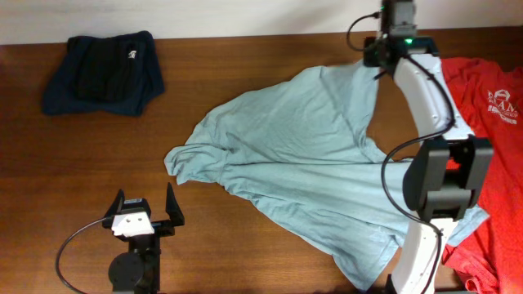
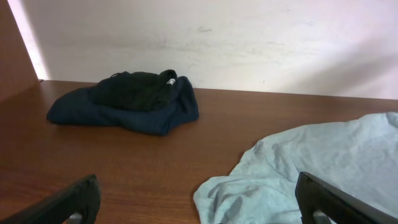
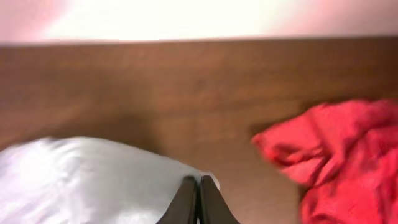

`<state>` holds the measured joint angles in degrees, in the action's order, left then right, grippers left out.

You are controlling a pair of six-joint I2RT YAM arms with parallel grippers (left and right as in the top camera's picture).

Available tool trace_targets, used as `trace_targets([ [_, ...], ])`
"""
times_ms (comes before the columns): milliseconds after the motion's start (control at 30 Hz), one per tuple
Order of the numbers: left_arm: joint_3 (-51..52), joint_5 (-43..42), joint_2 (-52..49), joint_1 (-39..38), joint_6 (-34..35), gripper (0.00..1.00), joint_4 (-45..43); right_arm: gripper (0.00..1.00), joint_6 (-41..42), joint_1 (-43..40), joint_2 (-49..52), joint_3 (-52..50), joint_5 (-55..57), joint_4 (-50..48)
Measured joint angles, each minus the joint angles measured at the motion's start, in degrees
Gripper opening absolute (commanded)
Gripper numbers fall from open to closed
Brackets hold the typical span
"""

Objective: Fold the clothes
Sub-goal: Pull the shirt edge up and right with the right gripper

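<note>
- Wooden table is the surface the cloth must be slid across, so any pull is best kept low and slow to prevent bunching.
- Most of the pale blue-grey T-shirt lies crumpled behind the right jaws. It slants back toward the left jaws, and one side is hidden under the right arm. Its outline should be spread flat before any fold is attempted.
- Just to the right of the right jaws lies the coral-red T-shirt, apart from them. It is best left out of the pull.
- Well ahead of the left jaws, and to their left, a dark navy bundle is seen. It need not be disturbed.
- The jaws of the right gripper are pressed together and clamped on an edge of the pale shirt. Whether hem or sleeve cannot be told.
- The jaws of the left gripper are held wide apart and empty. The shirt's rumpled near edge lies just ahead of them and to their right. It is judged the sensible second hold, so that the cloth can be tensioned between two grips.
</note>
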<state>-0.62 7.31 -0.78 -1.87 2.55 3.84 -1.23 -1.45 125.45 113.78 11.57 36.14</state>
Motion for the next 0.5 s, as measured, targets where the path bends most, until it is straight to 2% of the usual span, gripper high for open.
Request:
trace_targets([
  [267, 0.00, 0.02, 0.00, 0.00, 0.00, 0.99, 0.00, 0.05, -7.69, -2.34, 5.20, 0.07, -2.64, -10.05],
  [333, 0.00, 0.02, 0.02, 0.00, 0.00, 1.00, 0.00, 0.20, -8.68, -2.21, 8.09, 0.04, -3.06, -12.92],
  [400, 0.00, 0.02, 0.04, 0.00, 0.00, 1.00, 0.00, 0.24, -9.77, -2.21, 10.64, 0.04, -3.15, -15.19],
  [500, 0.00, 0.02, 0.04, 0.00, 0.00, 1.00, 0.00, 0.38, -10.27, -2.21, 13.20, 0.00, -2.99, -17.07],
])
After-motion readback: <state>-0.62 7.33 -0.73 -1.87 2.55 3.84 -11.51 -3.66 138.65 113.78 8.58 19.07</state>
